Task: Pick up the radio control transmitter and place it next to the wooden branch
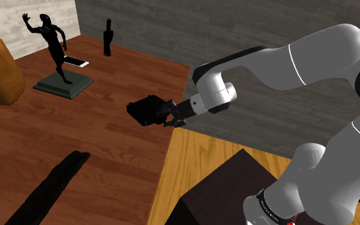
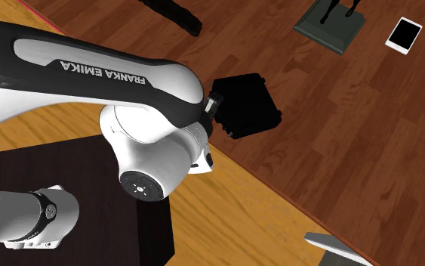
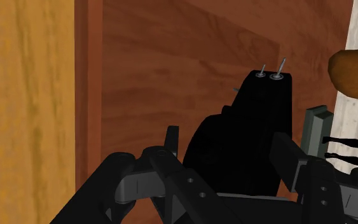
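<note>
Clamping black transmitter (image 1: 144, 110) between gripper (image 1: 165, 116) fingers | red-brown wood table (image 1: 108, 144) | yellow plank floor (image 1: 197, 163) | grey wall (image 1: 249, 29)

The arm's (image 2: 112, 75) white shell carries the words "FRANKA EMIKA" in capitals, standing upside down in the second exterior view. From where I stand, no other word, number or sign around it can be read.
</note>
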Action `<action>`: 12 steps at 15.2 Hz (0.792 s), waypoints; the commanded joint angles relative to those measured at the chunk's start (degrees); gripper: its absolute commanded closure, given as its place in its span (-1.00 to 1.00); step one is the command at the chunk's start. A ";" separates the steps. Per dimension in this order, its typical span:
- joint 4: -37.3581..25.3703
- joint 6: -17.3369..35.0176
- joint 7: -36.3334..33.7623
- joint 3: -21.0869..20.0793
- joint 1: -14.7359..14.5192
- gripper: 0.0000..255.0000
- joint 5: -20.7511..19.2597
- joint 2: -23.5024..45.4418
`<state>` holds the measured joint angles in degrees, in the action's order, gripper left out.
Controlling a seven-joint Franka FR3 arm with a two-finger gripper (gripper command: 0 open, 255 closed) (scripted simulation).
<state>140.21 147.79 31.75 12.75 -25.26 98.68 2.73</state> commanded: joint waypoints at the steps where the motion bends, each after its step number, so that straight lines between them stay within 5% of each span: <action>1: -0.01 0.05 -0.03 0.05 0.04 1.00 0.02 0.01; 12: 0.87 1.79 -10.09 -0.18 -0.15 1.00 -9.14 -6.35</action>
<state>141.12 149.42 22.77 12.63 -25.38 90.50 -2.97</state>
